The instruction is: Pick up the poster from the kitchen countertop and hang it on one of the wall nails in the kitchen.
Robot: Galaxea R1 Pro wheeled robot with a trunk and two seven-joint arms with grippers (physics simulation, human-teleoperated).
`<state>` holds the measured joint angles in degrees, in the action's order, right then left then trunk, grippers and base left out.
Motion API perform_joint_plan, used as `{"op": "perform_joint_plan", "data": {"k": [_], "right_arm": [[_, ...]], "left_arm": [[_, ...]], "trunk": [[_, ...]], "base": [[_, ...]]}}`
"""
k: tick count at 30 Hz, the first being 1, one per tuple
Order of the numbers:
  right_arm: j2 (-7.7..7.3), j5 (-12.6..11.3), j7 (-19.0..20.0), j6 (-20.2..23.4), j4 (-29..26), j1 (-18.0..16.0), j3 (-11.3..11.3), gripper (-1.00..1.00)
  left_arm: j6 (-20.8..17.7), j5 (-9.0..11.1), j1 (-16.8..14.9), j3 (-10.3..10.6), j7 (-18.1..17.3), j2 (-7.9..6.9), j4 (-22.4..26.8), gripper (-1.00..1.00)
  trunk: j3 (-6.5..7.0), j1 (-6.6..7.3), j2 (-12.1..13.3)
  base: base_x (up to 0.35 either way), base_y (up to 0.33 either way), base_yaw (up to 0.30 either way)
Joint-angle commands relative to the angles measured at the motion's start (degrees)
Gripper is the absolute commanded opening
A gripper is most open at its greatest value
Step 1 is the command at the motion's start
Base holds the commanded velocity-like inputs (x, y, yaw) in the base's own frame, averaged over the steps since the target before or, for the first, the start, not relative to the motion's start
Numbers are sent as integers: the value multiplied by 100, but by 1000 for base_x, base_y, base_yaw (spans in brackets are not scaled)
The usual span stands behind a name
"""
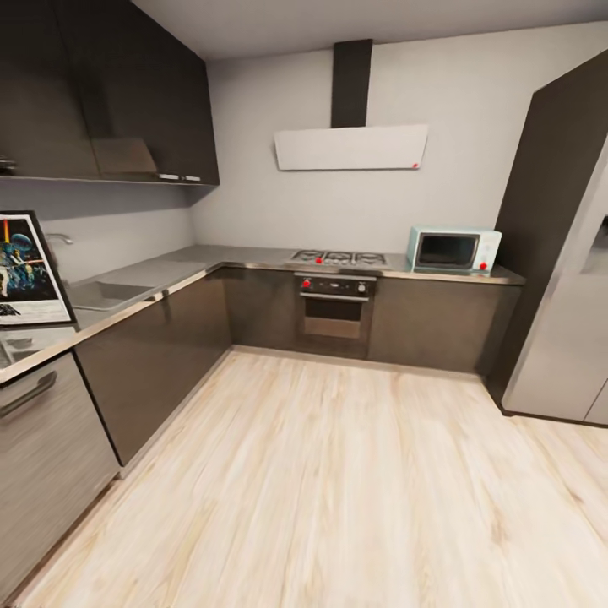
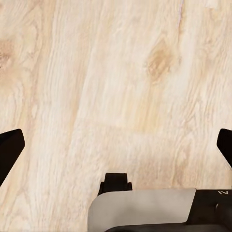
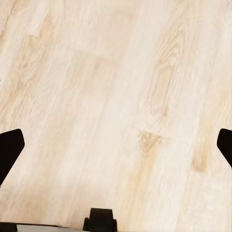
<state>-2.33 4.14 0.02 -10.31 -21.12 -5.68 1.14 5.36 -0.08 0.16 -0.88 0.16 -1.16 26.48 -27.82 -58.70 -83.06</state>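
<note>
Poster (image 1: 27, 270) leans upright on grey countertop (image 1: 169, 268); both pincers spread wide, empty; no legible writing.

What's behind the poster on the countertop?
The poster stands on the countertop against the grey wall. A tap shows just past its edge. The wall directly behind it is hidden.

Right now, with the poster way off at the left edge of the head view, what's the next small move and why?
Probably turn the base left and roll toward the poster, which stands upright on the kitchen countertop beside the sink, cut by the head view's edge. The left claw and right claw both hang open over bare wood floor, too far to reach.
</note>
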Motion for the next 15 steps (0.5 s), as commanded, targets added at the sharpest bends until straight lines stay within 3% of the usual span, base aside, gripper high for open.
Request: {"op": "perform_joint_plan", "data": {"k": [1,15], "right_arm": [[-1,43,-1,-14,4,-3,10,100],[5,43,-8,-15,8,-3,15,100]], "left_arm": [[9,-1,2,-9,2,1,7,100],[9,-1,2,-6,2,1,7,100]], "trunk": [[-5,-3,-2],[-25,-3,-2]], "base": [[310,-152,280],[310,-158,283]]}}
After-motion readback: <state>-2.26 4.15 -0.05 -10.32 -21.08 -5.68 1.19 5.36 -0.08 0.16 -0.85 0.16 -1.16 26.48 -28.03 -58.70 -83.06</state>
